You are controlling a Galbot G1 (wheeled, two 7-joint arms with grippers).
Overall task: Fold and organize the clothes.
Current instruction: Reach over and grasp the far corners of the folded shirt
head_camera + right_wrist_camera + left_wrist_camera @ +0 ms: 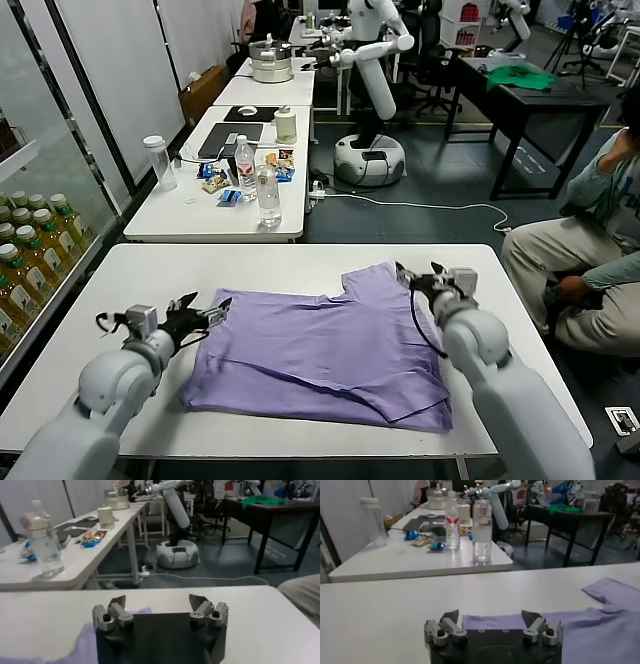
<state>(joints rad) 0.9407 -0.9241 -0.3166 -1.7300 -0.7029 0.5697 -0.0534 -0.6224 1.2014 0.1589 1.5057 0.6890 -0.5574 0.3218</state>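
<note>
Head view: one T-shirt [320, 345], two claws.

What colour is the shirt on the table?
Light purple; the shirt shows best in the head view.

White table [120, 270], one shirt on it.
In front of me the lavender T-shirt [320, 350] lay partly folded, flat on the tabletop, a sleeve toward the far edge, bare surface all round.

Head camera looks forward and down over the white table [130, 270]. Each wrist camera sits low, close behind its own fingers, facing across the tabletop. All views share the far bottle-laden table [185, 215].
</note>
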